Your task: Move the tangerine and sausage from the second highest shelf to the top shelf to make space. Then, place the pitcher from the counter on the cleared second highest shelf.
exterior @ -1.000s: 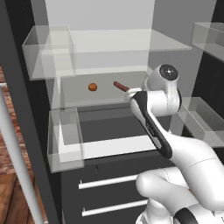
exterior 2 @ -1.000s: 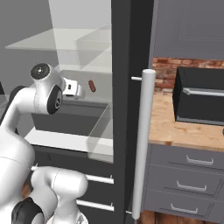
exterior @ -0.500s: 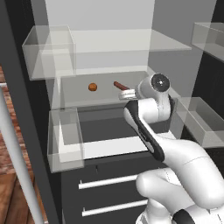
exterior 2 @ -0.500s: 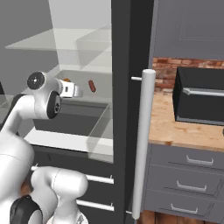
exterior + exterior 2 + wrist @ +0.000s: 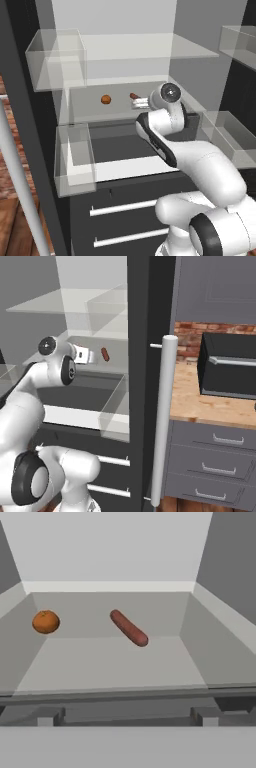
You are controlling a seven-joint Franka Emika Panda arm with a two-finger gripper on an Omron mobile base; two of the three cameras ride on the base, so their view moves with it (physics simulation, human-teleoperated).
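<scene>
Pretty much at square one here. Left to right on the second shelf (image 5: 110,662): tangerine (image 5: 46,622), then sausage (image 5: 129,627), both sitting well apart and untouched. My fingers (image 5: 140,103) are spread wide and empty, lined up at the shelf's front edge, just short of the sausage. Top shelf (image 5: 150,47) has nothing moved onto it yet. Pitcher job on the counter (image 5: 200,398) comes after.

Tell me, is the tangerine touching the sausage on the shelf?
No, the tangerine lies apart from the sausage, with bare shelf between them.
</scene>
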